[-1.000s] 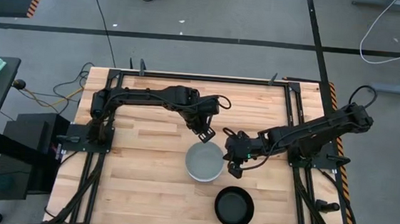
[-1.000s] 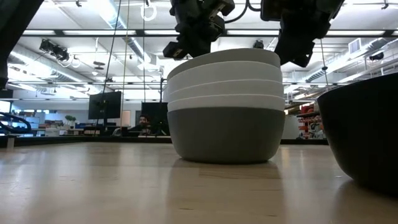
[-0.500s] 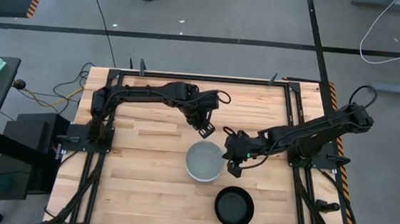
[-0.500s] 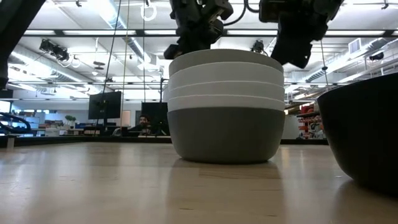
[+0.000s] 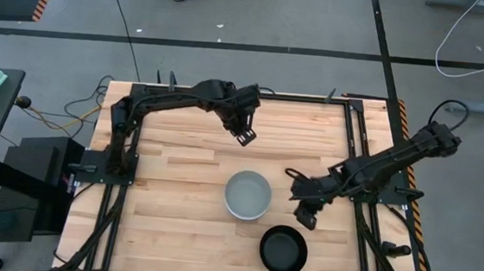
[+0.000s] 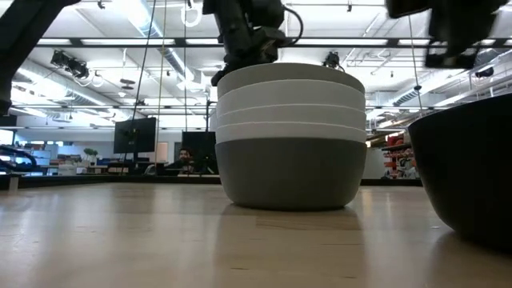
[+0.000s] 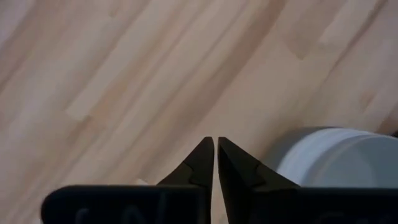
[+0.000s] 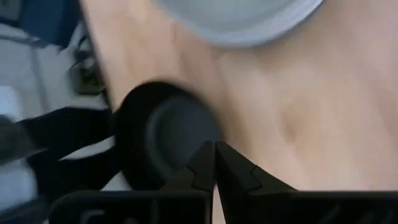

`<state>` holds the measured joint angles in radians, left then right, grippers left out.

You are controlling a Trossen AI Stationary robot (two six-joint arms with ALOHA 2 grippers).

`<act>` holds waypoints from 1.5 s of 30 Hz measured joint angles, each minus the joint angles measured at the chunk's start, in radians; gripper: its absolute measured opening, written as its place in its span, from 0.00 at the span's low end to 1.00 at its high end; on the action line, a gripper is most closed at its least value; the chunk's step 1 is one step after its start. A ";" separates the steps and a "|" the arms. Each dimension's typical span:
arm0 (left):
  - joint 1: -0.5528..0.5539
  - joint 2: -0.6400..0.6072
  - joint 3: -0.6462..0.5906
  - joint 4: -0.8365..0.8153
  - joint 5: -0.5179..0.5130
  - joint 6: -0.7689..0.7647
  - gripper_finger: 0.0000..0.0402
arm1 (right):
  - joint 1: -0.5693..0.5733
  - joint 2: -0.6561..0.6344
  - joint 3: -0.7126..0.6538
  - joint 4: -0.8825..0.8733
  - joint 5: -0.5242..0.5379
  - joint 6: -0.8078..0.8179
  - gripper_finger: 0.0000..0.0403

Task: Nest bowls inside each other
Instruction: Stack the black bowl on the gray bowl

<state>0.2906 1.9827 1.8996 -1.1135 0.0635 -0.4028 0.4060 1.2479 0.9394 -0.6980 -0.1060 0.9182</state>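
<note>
A stack of nested bowls [image 5: 247, 195] stands on the table's middle, its dark grey bottom bowl [image 6: 290, 172] on the wood and pale ones inside it. One black bowl [image 5: 284, 250] sits alone toward the near edge, also showing in the low view [image 6: 472, 172]. My left gripper [image 5: 244, 136] is shut and hovers on the far side of the stack [image 7: 336, 155]. My right gripper [image 5: 305, 217] is shut, right of the stack and just beyond the black bowl [image 8: 158, 134]. Neither touches a bowl.
Bare wood lies left of the stack and along the far part of the table [image 5: 182, 131]. Dark frame rails [image 5: 354, 144] run along the table's sides. Both arms reach in from their bases at the left and right edges.
My left gripper has drawn back from the stack toward the table's far edge. My right gripper has moved from beside the stack's right rim toward the near-right, closer to the black bowl. The bowls have stayed in place.
</note>
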 joint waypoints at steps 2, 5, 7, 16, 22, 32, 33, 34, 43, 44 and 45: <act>0.022 0.000 0.000 -0.017 -0.001 0.030 0.08 | 0.036 -0.012 0.000 -0.004 -0.033 0.070 0.06; 0.046 0.000 -0.001 -0.073 -0.002 0.071 0.07 | 0.089 -0.015 0.000 -0.011 -0.044 0.157 0.06; 0.054 0.000 -0.004 -0.114 -0.011 0.082 0.07 | 0.119 -0.008 0.000 -0.028 -0.045 0.203 0.07; 0.022 -0.001 -0.011 -0.213 -0.049 0.149 0.04 | 0.160 0.067 0.000 -0.081 -0.041 0.258 0.12; -0.012 -0.001 -0.011 -0.251 -0.080 0.152 0.06 | 0.160 0.126 0.000 -0.149 0.005 0.237 0.16; -0.043 -0.001 -0.011 -0.294 -0.101 0.127 0.05 | 0.160 0.214 0.000 -0.111 0.005 0.215 0.22; -0.045 -0.001 -0.011 -0.294 -0.102 0.126 0.05 | 0.160 0.218 0.000 -0.096 0.005 0.215 0.22; -0.048 -0.001 -0.011 -0.294 -0.104 0.126 0.05 | 0.160 0.223 0.000 -0.077 0.005 0.215 0.23; -0.047 -0.001 -0.011 -0.294 -0.105 0.126 0.06 | 0.188 0.266 0.000 -0.025 0.006 0.274 0.23; -0.047 -0.001 -0.011 -0.294 -0.105 0.126 0.07 | 0.196 0.273 0.000 -0.018 0.005 0.281 0.23; -0.047 -0.001 -0.011 -0.294 -0.105 0.126 0.07 | 0.201 0.279 0.000 -0.006 0.005 0.286 0.23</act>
<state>0.2439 1.9820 1.8885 -1.4071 -0.0414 -0.2768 0.6071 1.5274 0.9394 -0.7045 -0.1009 1.2037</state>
